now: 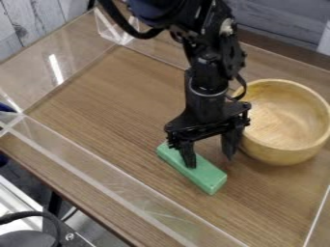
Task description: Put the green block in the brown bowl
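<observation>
The green block (198,173), a flat mint-green bar, lies on the wooden table, angled from upper left to lower right. My gripper (206,150) points straight down right over the block's upper end, its dark fingers (188,154) spread wide, the left one over the block and the right one off to its right. The jaws stand open and the block rests on the table, not lifted. The brown bowl (277,122), round and light tan with a thick rim, sits just right of the gripper with nothing inside it.
Clear plastic walls (77,159) fence the table along the front and left. The black arm (206,58) reaches down from the top centre. A bare stretch of wooden table (103,96) lies to the left.
</observation>
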You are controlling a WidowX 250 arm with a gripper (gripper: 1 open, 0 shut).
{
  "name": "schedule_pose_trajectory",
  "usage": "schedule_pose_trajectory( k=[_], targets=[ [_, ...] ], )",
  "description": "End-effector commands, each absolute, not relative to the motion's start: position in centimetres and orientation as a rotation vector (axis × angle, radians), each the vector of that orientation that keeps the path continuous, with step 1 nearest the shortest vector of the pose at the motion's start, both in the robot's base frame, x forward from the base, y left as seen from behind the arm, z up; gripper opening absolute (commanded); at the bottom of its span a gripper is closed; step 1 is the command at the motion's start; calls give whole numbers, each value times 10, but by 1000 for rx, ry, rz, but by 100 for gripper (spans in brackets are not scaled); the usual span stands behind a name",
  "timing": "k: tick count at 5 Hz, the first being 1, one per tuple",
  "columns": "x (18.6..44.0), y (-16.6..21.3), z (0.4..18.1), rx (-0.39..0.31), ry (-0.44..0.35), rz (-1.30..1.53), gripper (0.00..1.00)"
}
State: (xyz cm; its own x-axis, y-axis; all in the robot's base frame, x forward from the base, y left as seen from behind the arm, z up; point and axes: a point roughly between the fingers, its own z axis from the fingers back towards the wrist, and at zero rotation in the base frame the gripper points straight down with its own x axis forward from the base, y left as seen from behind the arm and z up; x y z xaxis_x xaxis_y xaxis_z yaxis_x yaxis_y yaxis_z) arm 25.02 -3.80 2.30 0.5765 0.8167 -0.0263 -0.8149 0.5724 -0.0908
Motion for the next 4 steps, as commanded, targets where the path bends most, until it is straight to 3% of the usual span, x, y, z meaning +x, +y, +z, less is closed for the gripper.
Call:
schedule_pose_trajectory(
  k=[1, 4],
  targets=[
    [242, -35, -7, -55, 17, 975, 100],
    [240, -33, -16, -20, 11, 1012, 100]
  ],
)
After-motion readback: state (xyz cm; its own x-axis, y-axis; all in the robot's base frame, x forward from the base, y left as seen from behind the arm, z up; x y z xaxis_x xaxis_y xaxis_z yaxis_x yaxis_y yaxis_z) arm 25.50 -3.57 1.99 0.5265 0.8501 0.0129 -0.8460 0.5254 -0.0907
